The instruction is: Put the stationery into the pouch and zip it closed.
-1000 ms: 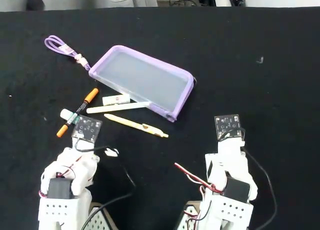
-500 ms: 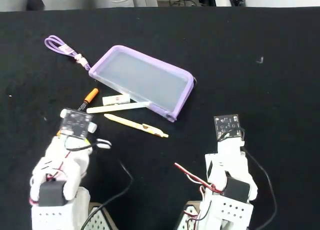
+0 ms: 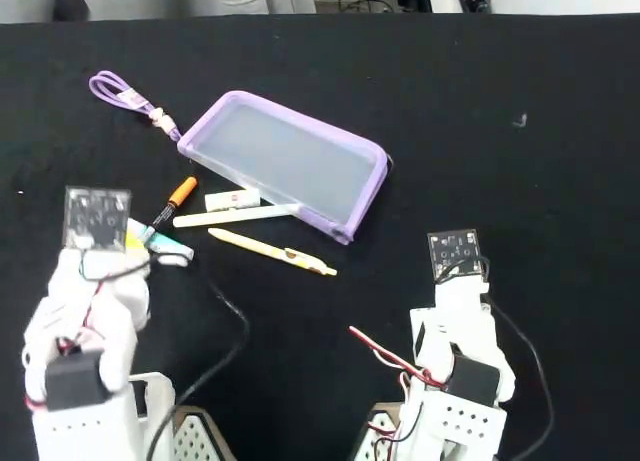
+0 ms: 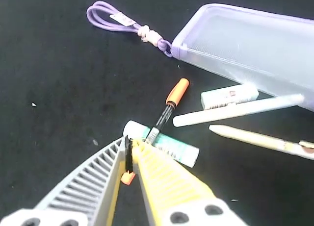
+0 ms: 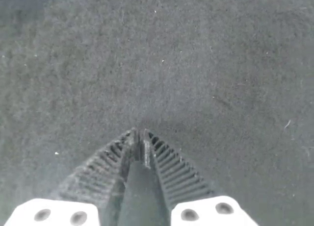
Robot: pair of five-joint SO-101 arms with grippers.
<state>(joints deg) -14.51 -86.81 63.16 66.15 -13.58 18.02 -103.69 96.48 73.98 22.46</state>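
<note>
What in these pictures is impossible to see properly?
- Whether the pouch is zipped: too small in the high view; the left wrist view's edge cuts it off.
- Rear of the orange marker: mostly covered by the left tool in the left wrist view, by the arm in the high view.
- Far end of the yellow pen: cut off by the left wrist view's edge.

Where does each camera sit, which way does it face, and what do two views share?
High view: fixed above, looking down on the table; left arm and right arm show.
Left wrist view: on the left arm, facing down past the left gripper at the marker and pouch.
Right wrist view: on the right arm, facing the table past the shut right gripper.
Shared: high and left wrist views both show the pouch and marker.
</note>
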